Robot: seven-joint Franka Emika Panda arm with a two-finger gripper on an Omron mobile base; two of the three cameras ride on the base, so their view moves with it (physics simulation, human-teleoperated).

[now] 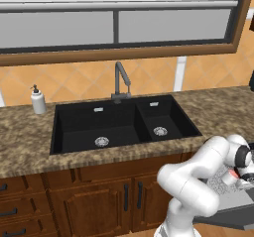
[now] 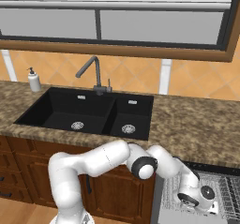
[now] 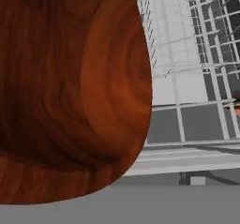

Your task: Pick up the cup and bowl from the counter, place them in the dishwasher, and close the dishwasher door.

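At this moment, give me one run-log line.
phase: loading bowl | gripper: low over dishwasher rack | dishwasher door: open | grip: cannot tell

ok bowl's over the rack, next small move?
Probably lower a little and release. In the hand view the bowl sits right against the camera, with the wire rack below it, and the right base view shows the hand down over the open dishwasher. The fingertips are hidden behind the bowl, so I'd confirm it rests on the rack before opening.

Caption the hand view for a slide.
Reddish-brown wooden bowl looms close against the camera, with the dishwasher's grey wire rack beyond it.
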